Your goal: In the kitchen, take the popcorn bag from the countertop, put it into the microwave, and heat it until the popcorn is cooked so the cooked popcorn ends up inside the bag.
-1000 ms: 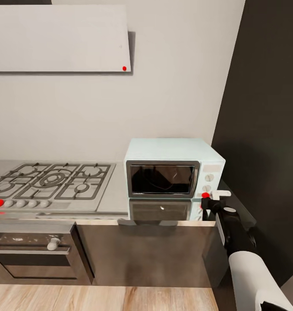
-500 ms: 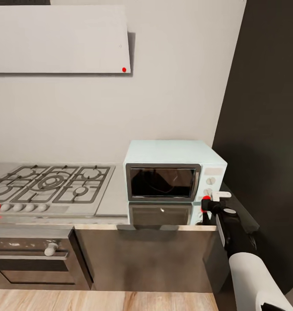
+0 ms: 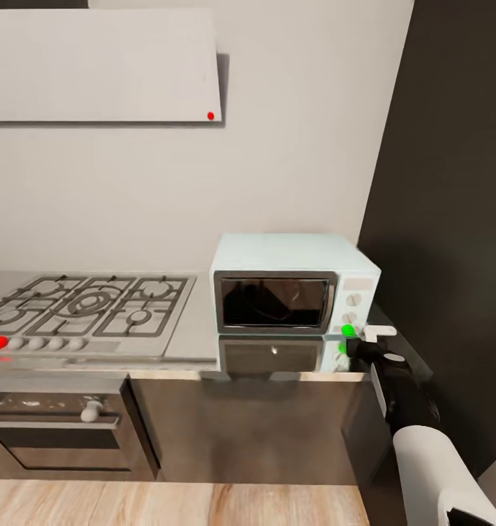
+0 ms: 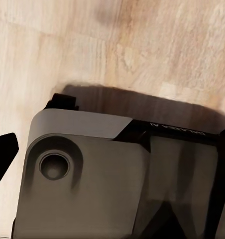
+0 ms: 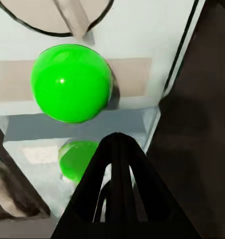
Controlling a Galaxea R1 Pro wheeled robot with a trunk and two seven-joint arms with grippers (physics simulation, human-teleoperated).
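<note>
On the steel countertop, the mint microwave shows a green dot; right fingers pressed together, empty.

Microwave on countertop, right of hob

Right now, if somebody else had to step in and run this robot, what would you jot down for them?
Right gripper: fingers closed together, tip at the microwave's green dot, holding nothing.
Left gripper: its state cannot be told from the left wrist view, which looks down at the robot's base and the wood floor.
Microwave: on the countertop beside the gas hob, door closed. The glass is too dark to tell whether the popcorn bag is inside.
Done, apparently: the dot reads green, so the microwave seems switched on.
Left: let it heat, then confirm cooked popcorn is in the bag.
</note>
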